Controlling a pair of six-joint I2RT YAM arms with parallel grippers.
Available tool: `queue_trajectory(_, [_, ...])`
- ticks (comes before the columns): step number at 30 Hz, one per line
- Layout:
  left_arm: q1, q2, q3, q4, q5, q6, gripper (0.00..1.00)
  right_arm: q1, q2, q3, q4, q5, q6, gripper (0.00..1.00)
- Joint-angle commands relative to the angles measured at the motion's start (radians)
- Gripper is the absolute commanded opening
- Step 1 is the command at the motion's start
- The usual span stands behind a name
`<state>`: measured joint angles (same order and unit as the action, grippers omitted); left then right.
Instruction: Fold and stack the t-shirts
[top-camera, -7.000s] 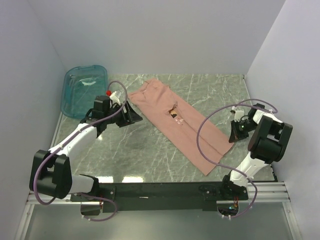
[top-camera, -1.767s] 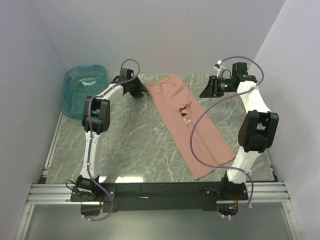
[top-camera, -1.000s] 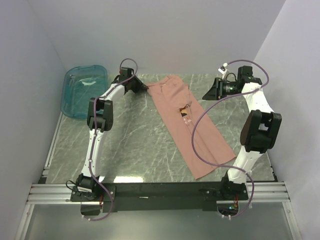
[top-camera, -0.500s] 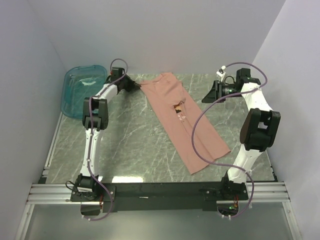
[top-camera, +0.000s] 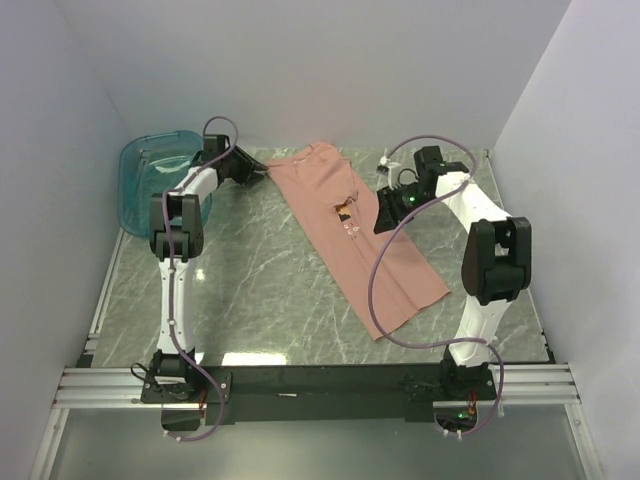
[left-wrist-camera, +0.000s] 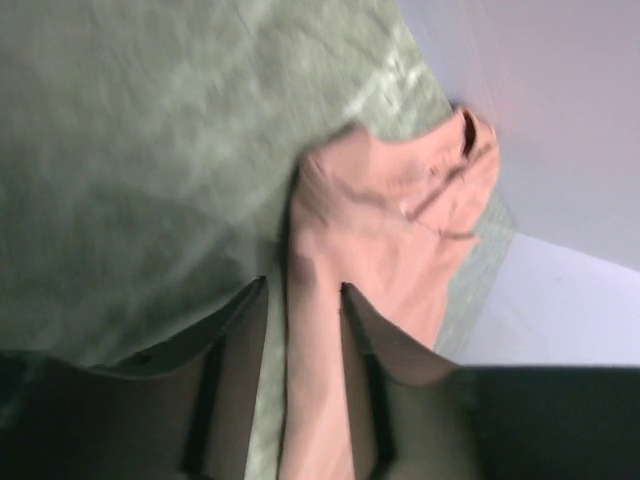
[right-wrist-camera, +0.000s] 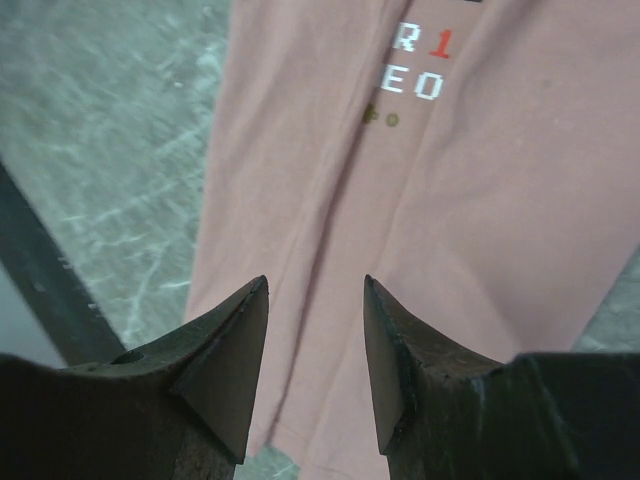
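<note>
- The t-shirt (top-camera: 320, 195) lies flat on the surface (top-camera: 250, 280) as a long, narrow band already folded lengthwise. It runs from about 12 o'clock at the far edge down toward 5 o'clock, with the chest print (top-camera: 347, 215) facing up near its middle.
- The left claw (top-camera: 260, 174) reaches to the band's far end, on its 10 o'clock side. In the wrist view its fingers (left-wrist-camera: 240, 320) stand apart with a bunched ridge of pink cloth between them. I cannot tell whether they pinch that ridge or merely straddle it.
- The right claw (top-camera: 385, 218) hangs over the band's 3 o'clock edge, just beside the print. Its fingers (right-wrist-camera: 235, 340) are spread, nothing is between them, and the white lettering (right-wrist-camera: 415, 60) shows just ahead.
- The teal bin (top-camera: 140, 195) sits at 10 o'clock, apart from the shirt.
- Handling, as I judge it: the cotton is light, limp and not fragile. It will sag, crease and drag along the surface rather than hold a shape.
- A one-sided pull would likely skew the band or open the lengthwise fold.
- The best hold looks like the two corners of one short end, each pinched through all layers at the edge. Both should be lifted together and carried over toward the opposite end.
</note>
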<state>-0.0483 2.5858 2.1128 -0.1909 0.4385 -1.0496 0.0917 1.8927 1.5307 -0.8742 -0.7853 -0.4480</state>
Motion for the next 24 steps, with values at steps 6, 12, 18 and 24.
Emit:
queue_trajectory(6, [0.001, -0.299, -0.171, 0.11, 0.095, 0.091, 0.54, 0.071, -0.006, -0.035, 0.118, 0.293, -0.003, 0.5])
queue_trajectory(12, [-0.007, -0.409, -0.249, 0.099, 0.155, 0.151, 0.54, 0.108, 0.022, -0.043, 0.129, 0.354, -0.004, 0.49])
queue_trajectory(18, [-0.028, -0.645, -0.442, 0.045, 0.056, 0.344, 0.55, 0.082, -0.038, -0.056, 0.104, 0.331, -0.058, 0.48])
queue_trajectory(24, [-0.156, -1.01, -0.781, 0.082, -0.259, 0.577, 0.67, -0.087, -0.147, -0.05, -0.08, -0.007, -0.314, 0.48])
